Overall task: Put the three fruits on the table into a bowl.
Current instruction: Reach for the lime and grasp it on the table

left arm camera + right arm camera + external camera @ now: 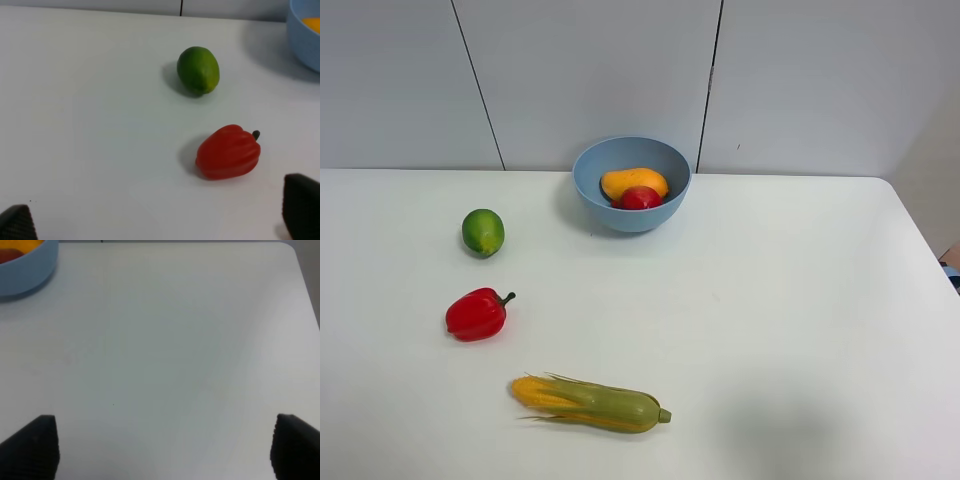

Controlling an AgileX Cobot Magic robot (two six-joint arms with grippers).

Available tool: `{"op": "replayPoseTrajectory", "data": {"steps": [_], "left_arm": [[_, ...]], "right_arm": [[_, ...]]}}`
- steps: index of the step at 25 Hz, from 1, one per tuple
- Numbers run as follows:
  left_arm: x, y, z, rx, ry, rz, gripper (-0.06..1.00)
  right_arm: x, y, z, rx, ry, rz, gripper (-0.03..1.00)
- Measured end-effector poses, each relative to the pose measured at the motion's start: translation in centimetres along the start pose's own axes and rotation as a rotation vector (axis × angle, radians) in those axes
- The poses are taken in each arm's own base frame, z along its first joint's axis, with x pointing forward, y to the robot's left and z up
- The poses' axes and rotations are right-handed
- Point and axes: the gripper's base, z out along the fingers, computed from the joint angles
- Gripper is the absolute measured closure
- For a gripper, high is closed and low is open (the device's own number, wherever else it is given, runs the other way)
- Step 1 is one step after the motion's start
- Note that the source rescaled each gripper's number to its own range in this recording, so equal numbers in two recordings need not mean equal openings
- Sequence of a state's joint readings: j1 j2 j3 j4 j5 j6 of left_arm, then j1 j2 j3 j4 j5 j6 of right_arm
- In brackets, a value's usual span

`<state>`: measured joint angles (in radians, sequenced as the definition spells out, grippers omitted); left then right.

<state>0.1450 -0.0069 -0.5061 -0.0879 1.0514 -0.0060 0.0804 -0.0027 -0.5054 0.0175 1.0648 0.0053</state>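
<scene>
The light-blue bowl (pixel 631 183) stands at the back middle of the white table (pixel 790 300). The orange-yellow mango (pixel 633 182) and the red pomegranate (pixel 641 198) lie inside it. The green lime (pixel 483 232) sits on the table to the left of the bowl; it also shows in the left wrist view (pixel 198 70). My left gripper (pixel 160 220) is open and empty, short of the lime with the pepper between. My right gripper (pixel 162 447) is open and empty over bare table, with the bowl's rim (pixel 25 275) far off. Neither gripper shows in the exterior view.
A red bell pepper (pixel 476 314) lies in front of the lime, and shows in the left wrist view (pixel 229 152). A corn cob in green husk (pixel 590 403) lies near the front edge. The table's right edge (pixel 920 240) runs close to the right arm's side.
</scene>
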Motion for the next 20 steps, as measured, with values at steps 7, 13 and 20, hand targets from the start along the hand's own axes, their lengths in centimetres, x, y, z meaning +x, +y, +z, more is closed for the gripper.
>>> {"op": "replayPoseTrajectory", "data": {"steps": [7,13,20], "left_arm": [[0.0,0.0,0.0,0.000,0.000,0.000,-0.06],[-0.6,0.1,1.2,-0.007,0.080,-0.004,-0.06],[-5.7,0.1,8.6,0.012,0.261,-0.025,-0.06]], "right_arm": [[0.0,0.0,0.0,0.000,0.000,0.000,0.52],[0.0,0.0,0.0,0.000,0.000,0.000,0.52],[0.0,0.0,0.0,0.000,0.000,0.000,0.52]]}}
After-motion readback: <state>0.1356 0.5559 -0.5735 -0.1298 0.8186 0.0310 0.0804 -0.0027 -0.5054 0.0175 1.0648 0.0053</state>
